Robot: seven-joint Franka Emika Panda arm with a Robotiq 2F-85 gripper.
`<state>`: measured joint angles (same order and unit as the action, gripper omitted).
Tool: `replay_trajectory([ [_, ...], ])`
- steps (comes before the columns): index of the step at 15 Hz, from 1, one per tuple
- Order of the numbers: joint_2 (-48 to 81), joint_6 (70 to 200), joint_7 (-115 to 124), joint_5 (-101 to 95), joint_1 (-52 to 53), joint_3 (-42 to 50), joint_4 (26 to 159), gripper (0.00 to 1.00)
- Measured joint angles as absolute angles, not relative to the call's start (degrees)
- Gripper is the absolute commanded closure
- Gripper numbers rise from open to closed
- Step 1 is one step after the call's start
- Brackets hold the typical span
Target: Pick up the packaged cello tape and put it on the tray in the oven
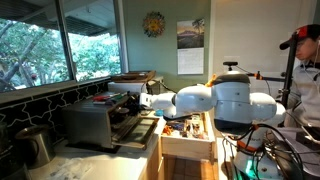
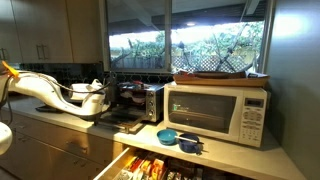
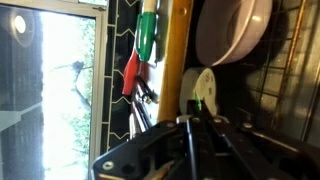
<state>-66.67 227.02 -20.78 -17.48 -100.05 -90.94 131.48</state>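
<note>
The silver-grey toaster oven (image 1: 92, 122) (image 2: 148, 101) stands on the counter with its door (image 1: 137, 128) dropped open. My gripper (image 1: 128, 100) (image 2: 118, 97) is at the oven's open front, just above the door. In the wrist view the jaws (image 3: 190, 122) are close together on the packaged cello tape (image 3: 203, 90), a white roll with a green core on a flat pack that sticks out past the fingertips. The wire rack is visible in the dark cavity.
A white microwave (image 2: 220, 112) stands beside the oven, with a wooden tray (image 2: 220, 76) on top and blue bowls (image 2: 172, 137) in front. A drawer (image 1: 187, 135) (image 2: 150, 168) stands open below the counter. A metal pot (image 1: 35, 146) is nearby. A person (image 1: 305, 70) is behind the arm.
</note>
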Motion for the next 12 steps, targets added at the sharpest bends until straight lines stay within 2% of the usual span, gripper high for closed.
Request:
replay_trajectory([
  [12, -64.33, 225.21, -20.77, -25.05, -98.15, -91.71, 134.77, 0.96],
])
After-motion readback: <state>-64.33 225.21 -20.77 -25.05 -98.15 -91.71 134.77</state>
